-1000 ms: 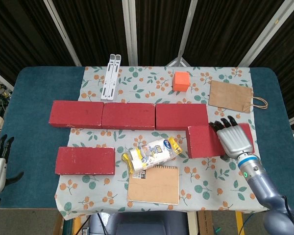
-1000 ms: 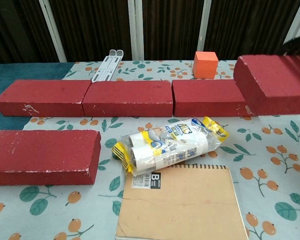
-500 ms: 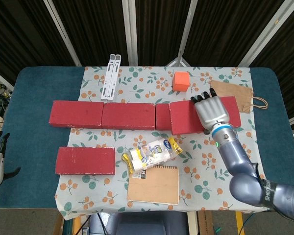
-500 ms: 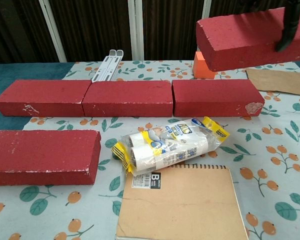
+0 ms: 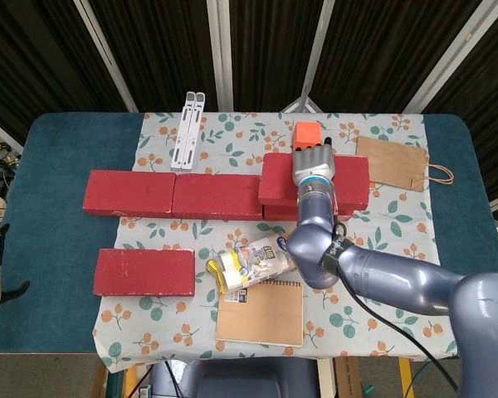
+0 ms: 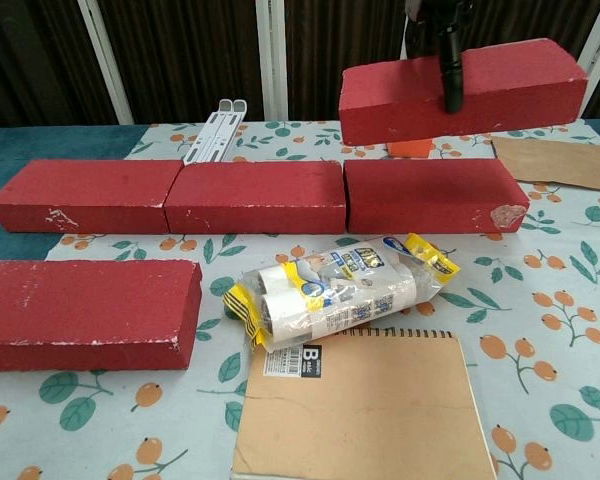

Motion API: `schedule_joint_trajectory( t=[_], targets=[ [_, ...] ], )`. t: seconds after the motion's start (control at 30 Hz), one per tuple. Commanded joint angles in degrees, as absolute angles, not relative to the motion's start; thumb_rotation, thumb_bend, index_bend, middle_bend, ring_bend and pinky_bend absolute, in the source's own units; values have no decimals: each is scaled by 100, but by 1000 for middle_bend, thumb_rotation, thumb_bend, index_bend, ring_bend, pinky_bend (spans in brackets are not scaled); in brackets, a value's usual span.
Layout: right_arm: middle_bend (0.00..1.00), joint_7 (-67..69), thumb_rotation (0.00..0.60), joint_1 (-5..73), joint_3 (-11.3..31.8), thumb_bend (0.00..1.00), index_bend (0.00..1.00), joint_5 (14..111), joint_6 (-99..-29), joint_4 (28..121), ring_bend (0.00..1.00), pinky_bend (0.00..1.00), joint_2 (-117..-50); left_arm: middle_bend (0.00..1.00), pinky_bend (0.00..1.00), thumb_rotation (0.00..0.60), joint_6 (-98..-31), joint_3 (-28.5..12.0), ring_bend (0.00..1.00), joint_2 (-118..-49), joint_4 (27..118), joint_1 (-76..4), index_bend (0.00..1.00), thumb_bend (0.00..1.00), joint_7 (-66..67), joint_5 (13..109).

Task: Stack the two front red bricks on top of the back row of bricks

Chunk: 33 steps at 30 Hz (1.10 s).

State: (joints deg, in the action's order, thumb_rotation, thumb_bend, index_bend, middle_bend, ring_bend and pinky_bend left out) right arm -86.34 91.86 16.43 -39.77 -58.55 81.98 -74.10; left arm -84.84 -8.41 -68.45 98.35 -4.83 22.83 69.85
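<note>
While our right hand (image 5: 314, 164) clamps the raised red brick (image 6: 463, 88) at mid-length, we judge it heavy, rigid and rough, so a central hold keeps it balanced.

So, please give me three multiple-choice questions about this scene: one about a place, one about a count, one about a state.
1. Where is the orange cube?
A. behind the back row
B. on the notebook
C. at the table's front edge

2. How many red bricks lie in the back row on the table?
A. one
B. three
C. five

3. What is the state of the held brick?
A. lying in the front row
B. resting on the paper bag
C. lifted above the back row

Answers:
1 A: it sits beyond the bricks.
2 B: three lie end to end.
3 C: the right hand holds it in the air.
</note>
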Motion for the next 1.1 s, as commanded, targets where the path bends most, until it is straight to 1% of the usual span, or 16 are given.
schedule_joint_trajectory(
  t=[0.03,0.2,0.37,0.8,1.1],
  targets=[
    [262,-9090,600,9332,1904,63,298,-4309,-5793,7540,159,0,-7903,0,62,600,-8465,-858,0,-6836,9814,-493,53,0,2266,6943],
    [262,-9426,600,9279,2087,63,299,-4381,-5654,7020,159,0,-8320,0,62,600,-8424,-847,0,-6843,9787,-523,54,0,2288,6904],
    [262,-9668,600,9210,2262,64,298,-4282,-5462,6709,159,0,-8633,0,62,600,-8416,-842,0,-6871,9777,-551,53,0,2344,6873],
    [262,-10045,600,9093,2664,63,299,-3964,-5121,5877,160,0,-9228,0,62,600,-8579,-845,0,-6935,9788,-539,53,0,2517,6802],
    [262,-10101,600,9002,2886,62,298,-3713,-4874,5575,163,0,-9417,0,62,600,-8611,-854,0,-6990,9772,-558,53,0,2648,6716]
  ],
)
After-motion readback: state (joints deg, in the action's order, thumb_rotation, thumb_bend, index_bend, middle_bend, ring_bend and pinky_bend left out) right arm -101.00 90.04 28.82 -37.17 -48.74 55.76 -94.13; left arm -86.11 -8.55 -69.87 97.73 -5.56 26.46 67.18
